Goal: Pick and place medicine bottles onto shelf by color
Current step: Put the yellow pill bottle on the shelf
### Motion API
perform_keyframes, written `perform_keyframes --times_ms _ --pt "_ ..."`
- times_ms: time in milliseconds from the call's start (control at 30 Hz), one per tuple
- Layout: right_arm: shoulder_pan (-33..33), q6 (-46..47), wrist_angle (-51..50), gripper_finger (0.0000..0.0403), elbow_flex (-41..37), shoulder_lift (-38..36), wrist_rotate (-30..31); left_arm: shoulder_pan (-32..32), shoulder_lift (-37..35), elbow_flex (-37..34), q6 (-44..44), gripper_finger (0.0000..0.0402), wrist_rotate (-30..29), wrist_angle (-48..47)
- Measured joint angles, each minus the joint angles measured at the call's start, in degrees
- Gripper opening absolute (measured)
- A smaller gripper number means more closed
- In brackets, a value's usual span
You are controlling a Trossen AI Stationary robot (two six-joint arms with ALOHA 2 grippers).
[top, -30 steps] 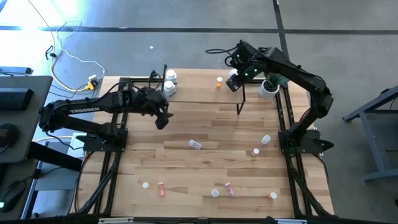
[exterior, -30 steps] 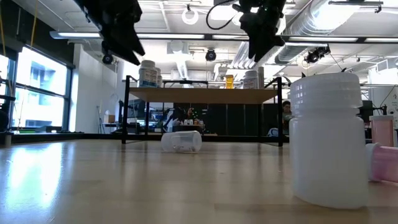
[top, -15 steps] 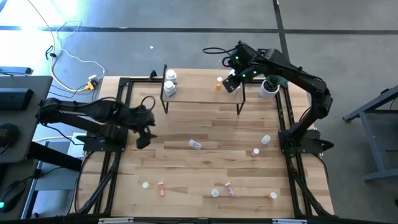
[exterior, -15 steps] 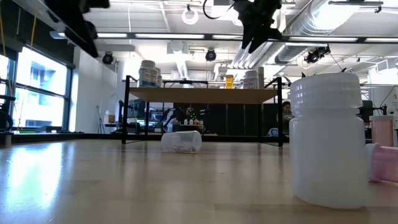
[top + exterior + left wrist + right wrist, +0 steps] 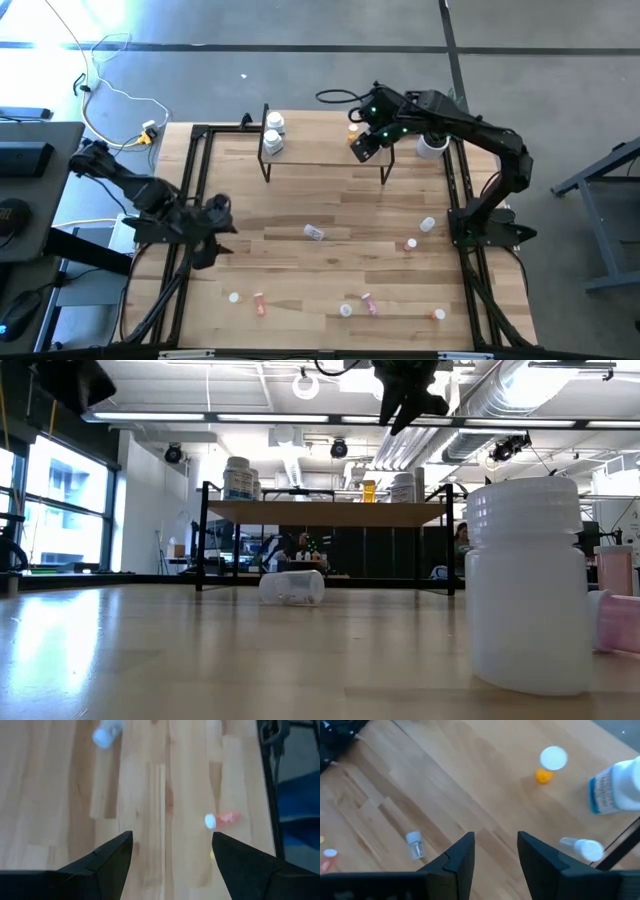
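From above, the empty, spread left gripper [image 5: 205, 245] hovered at nine o'clock; the empty, part-open right gripper [image 5: 362, 143] hung over the low light-wood shelf [image 5: 325, 155] at twelve. Left wrist view: descend squarely onto the small pink white-capped bottle [image 5: 220, 820].

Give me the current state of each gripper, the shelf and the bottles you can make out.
Left gripper: open, empty, over the table's left edge.
Right gripper: fingers apart, empty, above the shelf.
Shelf: upright, holding bottles.
Two white bottles: upright on the shelf's left end.
Orange bottle: upright on the shelf.
Clear bottle: lying on its side mid-table.
Pink bottle: lying down near the front edge.
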Motion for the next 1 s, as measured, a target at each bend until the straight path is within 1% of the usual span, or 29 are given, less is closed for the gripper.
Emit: perform_keyframes --times_ms 133,233,433,533,733,1000 --pt "1.15 0.46 0.00 0.0140 0.00 0.00 -0.02 -5.22 0.00 -4.00 -5.99 0.0262 -0.55 2.86" --pt "1.67 0.46 0.00 0.0140 0.00 0.00 -0.02 -8.94 0.06 -6.88 -10.29 0.0262 -0.94 8.18" --pt "1.90 0.44 -0.02 0.0140 0.00 -0.02 -0.02 -14.64 2.32 -10.19 -17.85 0.0262 -5.19 13.40" --pt "1.88 0.42 -0.09 0.0140 0.00 -0.02 -0.02 -16.83 4.66 -10.53 -20.25 0.0262 -5.76 14.72" --pt "1.88 0.42 -0.42 0.0140 0.00 -0.04 -0.04 -20.44 11.24 -10.53 -21.29 0.0262 -6.46 19.69" --pt "1.88 0.42 -0.44 0.0140 0.00 -0.04 -0.04 -23.33 19.31 -10.53 -25.38 0.0262 -6.94 22.56"
